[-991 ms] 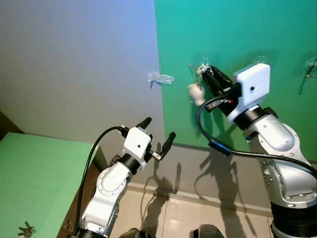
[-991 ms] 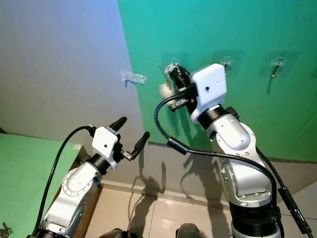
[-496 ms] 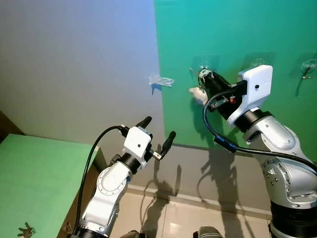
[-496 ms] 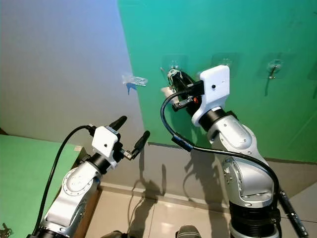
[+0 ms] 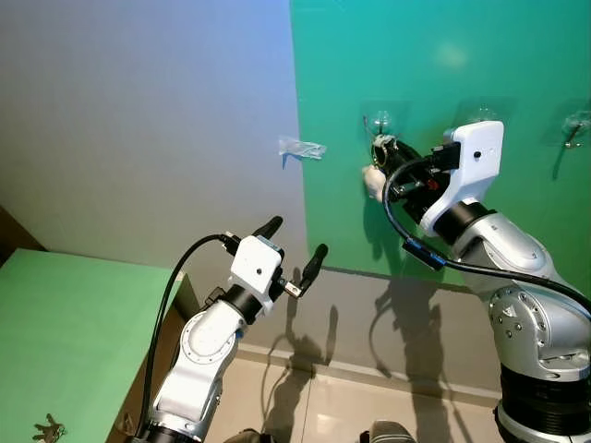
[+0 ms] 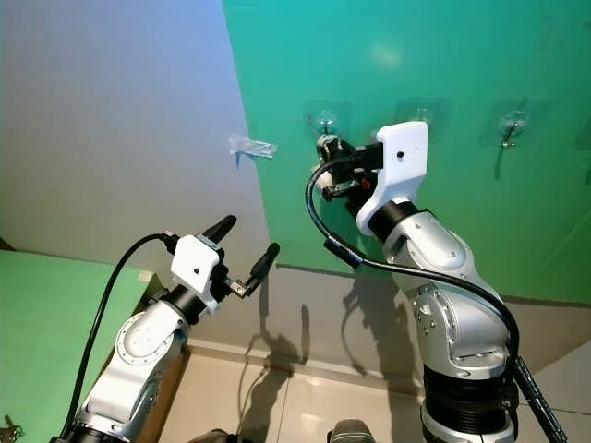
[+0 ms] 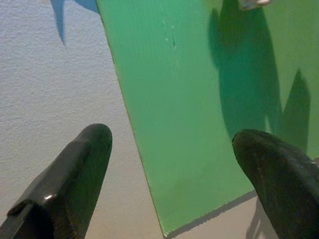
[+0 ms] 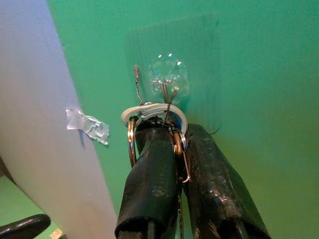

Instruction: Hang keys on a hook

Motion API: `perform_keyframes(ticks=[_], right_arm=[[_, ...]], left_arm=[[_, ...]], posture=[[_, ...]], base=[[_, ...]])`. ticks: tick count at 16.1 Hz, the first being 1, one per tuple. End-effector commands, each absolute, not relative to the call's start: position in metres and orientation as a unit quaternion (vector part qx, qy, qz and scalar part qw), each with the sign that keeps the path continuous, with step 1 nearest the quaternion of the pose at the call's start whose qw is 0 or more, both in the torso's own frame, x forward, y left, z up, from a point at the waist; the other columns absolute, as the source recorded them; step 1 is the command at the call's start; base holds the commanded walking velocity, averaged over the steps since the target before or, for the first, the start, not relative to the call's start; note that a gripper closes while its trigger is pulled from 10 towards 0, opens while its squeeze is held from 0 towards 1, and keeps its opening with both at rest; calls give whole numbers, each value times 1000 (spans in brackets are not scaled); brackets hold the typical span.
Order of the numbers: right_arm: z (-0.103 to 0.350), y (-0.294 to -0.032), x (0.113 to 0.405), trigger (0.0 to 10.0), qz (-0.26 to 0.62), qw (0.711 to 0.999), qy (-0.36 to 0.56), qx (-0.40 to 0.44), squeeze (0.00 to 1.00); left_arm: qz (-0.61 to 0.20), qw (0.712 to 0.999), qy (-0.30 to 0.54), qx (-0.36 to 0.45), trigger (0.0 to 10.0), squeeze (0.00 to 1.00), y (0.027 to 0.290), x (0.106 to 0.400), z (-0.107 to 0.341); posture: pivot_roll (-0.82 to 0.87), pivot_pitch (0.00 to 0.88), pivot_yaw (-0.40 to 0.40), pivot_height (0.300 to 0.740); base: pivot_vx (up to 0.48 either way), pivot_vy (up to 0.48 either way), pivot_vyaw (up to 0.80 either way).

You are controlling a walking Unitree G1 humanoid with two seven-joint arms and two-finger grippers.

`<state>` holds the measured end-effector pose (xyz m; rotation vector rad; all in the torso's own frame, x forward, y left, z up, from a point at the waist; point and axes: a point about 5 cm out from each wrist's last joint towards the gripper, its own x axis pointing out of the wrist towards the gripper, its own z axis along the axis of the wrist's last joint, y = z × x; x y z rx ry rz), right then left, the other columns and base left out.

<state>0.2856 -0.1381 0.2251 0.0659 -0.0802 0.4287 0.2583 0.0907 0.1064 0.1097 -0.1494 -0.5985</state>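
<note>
My right gripper (image 8: 175, 149) is shut on a bunch of keys (image 8: 155, 112) with metal rings and a white loop. It holds them up against the green wall, just below a clear stick-on hook (image 8: 167, 78). The white loop lies close under the hook's wire, and I cannot tell whether they touch. In the head view the right gripper (image 5: 382, 153) is at the leftmost hook (image 5: 380, 121), with a white fob (image 5: 372, 178) dangling below. My left gripper (image 5: 294, 251) is open and held low in front of the grey wall, holding nothing.
Two more clear hooks (image 5: 482, 114) (image 5: 577, 124) are stuck on the green wall to the right. A scrap of tape (image 5: 301, 146) is on the grey wall. A green table (image 5: 65, 332) at lower left carries another bunch of keys (image 5: 48, 428). Tiled floor lies below.
My right gripper has sunk slightly and its wrist has turned. The gripper with the keys now sits just under the hook. The left arm has not moved.
</note>
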Motion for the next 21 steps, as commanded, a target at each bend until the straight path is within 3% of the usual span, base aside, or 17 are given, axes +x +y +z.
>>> perform_keyframes(ticks=[1,4,7,17,18,19,21], right_arm=[[223,-145,289,0,185,982,-28,25,0],[224,-144,290,0,186,981,-22,50,0],[220,-144,293,0,186,970,25,153,0],[200,-135,291,0,205,932,171,246,0],[201,-136,292,0,203,933,169,244,0],[217,-142,296,0,168,969,89,158,0],[236,-141,296,0,149,989,2,27,0]], left_arm=[[-288,953,-71,60,10000,0,94,258,105],[-288,953,-71,59,10000,0,94,257,105],[-288,953,-70,58,10000,0,94,257,105],[-287,954,-67,56,10000,0,93,255,104],[-287,954,-67,56,10000,0,93,255,104],[-286,954,-67,55,10000,0,93,255,104],[-285,955,-67,55,10000,0,94,255,104]], posture=[[-272,30,111,720],[-273,32,111,720],[-271,34,110,720],[-267,42,105,720],[-267,42,105,720],[-265,44,105,720],[-265,44,105,720]], base=[[0,0,0],[0,0,0],[0,0,0],[0,0,0],[0,0,0],[0,0,0],[0,0,0]])
